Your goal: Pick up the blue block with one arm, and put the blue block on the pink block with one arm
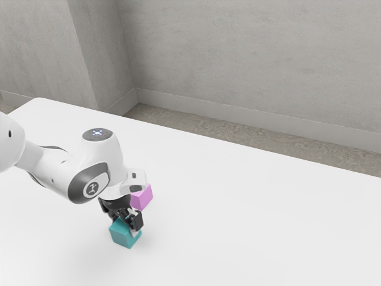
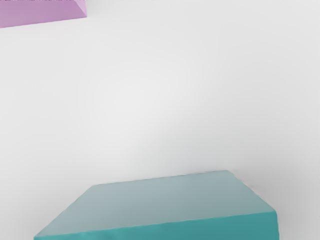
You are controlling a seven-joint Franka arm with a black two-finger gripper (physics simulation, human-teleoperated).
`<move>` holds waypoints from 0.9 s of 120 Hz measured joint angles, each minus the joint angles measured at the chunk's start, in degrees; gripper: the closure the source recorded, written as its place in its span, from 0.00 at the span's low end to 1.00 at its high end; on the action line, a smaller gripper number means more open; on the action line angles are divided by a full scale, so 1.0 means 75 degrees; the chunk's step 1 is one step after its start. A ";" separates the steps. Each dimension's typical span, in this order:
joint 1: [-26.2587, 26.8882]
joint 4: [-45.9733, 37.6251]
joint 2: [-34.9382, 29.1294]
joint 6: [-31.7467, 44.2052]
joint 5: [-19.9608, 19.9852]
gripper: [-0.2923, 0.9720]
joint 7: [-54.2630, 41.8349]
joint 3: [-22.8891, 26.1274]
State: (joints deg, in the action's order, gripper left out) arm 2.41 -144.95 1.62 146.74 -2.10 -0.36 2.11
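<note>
The arm (image 1: 65, 173) comes in from the exterior view's left, at about nine o'clock, and bends down over the white tabletop (image 1: 256, 208). Its gripper (image 1: 129, 221) points downward, directly over the blue block (image 1: 124, 237), which has a teal shade. The black hand sits low on the block's upper part and hides some of its top face. From this side angle I cannot tell whether the fingers are open or closed on the block.

The blue block appears to rest on the tabletop, though the hand covers enough of it that this is not certain. The pink block (image 1: 143, 196) stands on the tabletop at about one o'clock from the blue block in the exterior view. It is just beside the hand, and its near side is partly hidden behind the wrist. The two blocks are close but apart, not stacked.

In the wrist view the blue block (image 2: 165, 210) lies just under the hand, with its flat top face and one darker side showing. The pink block (image 2: 40, 12) is farther out, and bare tabletop (image 2: 190, 90) lies between the two.

Behind the tabletop a grey concrete wall (image 1: 250, 47) meets a strip of floor (image 1: 268, 140).
</note>
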 joint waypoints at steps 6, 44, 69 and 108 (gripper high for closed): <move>0.0004 0.0000 -0.0007 0.0000 -0.0003 0.42 -0.0002 -0.0002; 0.0014 0.0000 -0.0055 0.0000 -0.0036 0.48 0.0043 -0.0016; -0.0040 0.0000 -0.0353 -0.0096 -0.0079 0.51 0.0126 0.0046; 0.0012 0.0872 -0.0818 -0.1129 -0.0421 0.52 0.0231 -0.0373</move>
State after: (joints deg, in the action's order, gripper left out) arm 2.50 -138.41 -4.51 138.28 -5.25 1.37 -0.68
